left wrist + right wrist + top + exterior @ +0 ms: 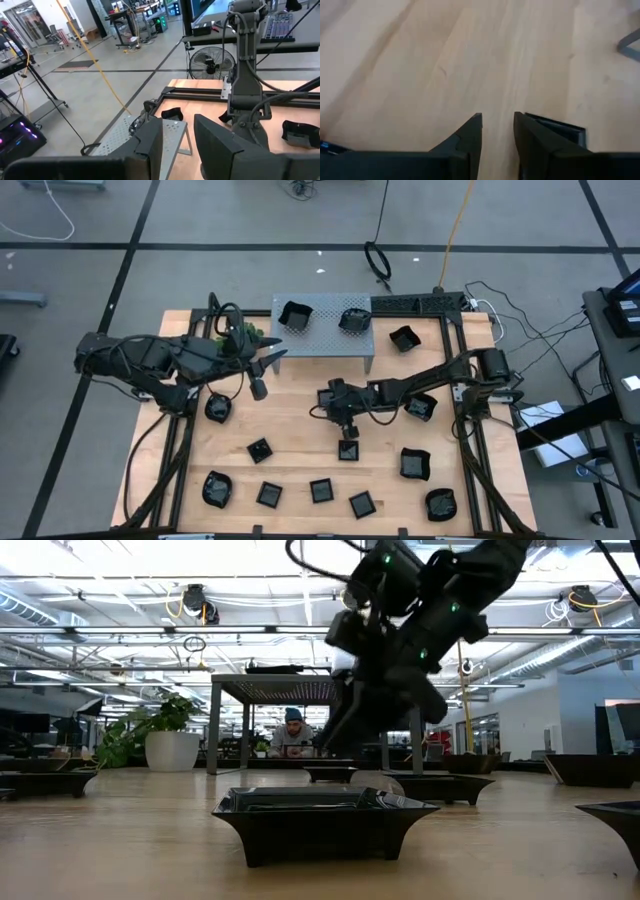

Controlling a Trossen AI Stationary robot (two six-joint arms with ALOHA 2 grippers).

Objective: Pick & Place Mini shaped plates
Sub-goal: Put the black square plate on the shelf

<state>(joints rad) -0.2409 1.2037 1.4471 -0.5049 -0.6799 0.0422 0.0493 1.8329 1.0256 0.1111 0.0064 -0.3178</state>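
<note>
Right gripper (346, 432) hangs over a square plate (347, 450) mid-worktop (300, 435), jaws spread, empty. Left gripper (272, 360) beside the grey stand (325, 330), jaws apart, holding nothing.

Glossy black mini shaped plates (320, 490) dot a pale, wood-grained desk (300, 450); behind them stands a grey perforated stand (322, 330), a green leafy sprig (243, 335) at its side.

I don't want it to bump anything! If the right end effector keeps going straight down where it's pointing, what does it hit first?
Probably the bare wooden table. The right end effector points down at it with fingers apart, and a small black plate lies just beside one finger, so it might clip that edge.
</note>
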